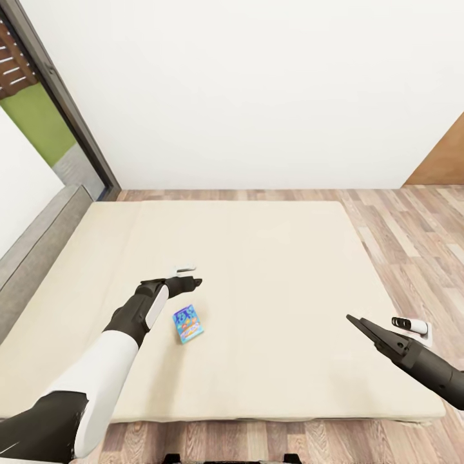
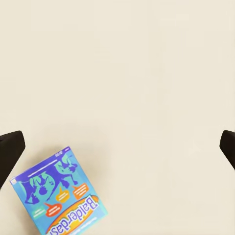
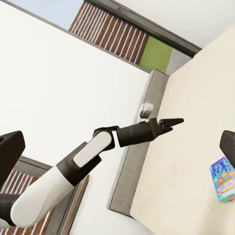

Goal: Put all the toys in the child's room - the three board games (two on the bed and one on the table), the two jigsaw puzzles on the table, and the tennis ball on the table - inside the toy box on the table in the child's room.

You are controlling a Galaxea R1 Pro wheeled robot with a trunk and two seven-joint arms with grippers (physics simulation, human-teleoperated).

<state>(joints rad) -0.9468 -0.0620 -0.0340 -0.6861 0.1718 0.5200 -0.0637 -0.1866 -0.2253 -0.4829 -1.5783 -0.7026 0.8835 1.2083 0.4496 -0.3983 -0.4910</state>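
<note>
One blue board game [image 1: 187, 323] with cartoon print lies flat on the beige mattress of the bed [image 1: 270, 258], toward its near side. My left gripper [image 1: 195, 281] hovers above the mattress just beyond the box, open and empty. Its wrist view shows the board game [image 2: 61, 193] off to one side of the wide gap between the fingertips [image 2: 10, 152]. My right gripper [image 1: 354, 320] hangs over the bed's right edge, open, with nothing in it. In the right wrist view the left arm [image 3: 98, 147] stretches over the bed and the board game [image 3: 223, 178] sits at the frame's edge.
A grey headboard [image 1: 38, 238] runs along the bed's left side under a dark window frame [image 1: 64, 103]. White wall stands behind the bed. Wood floor [image 1: 419, 225] lies to the right and along the near edge. A brown panel [image 1: 444, 161] is at the far right.
</note>
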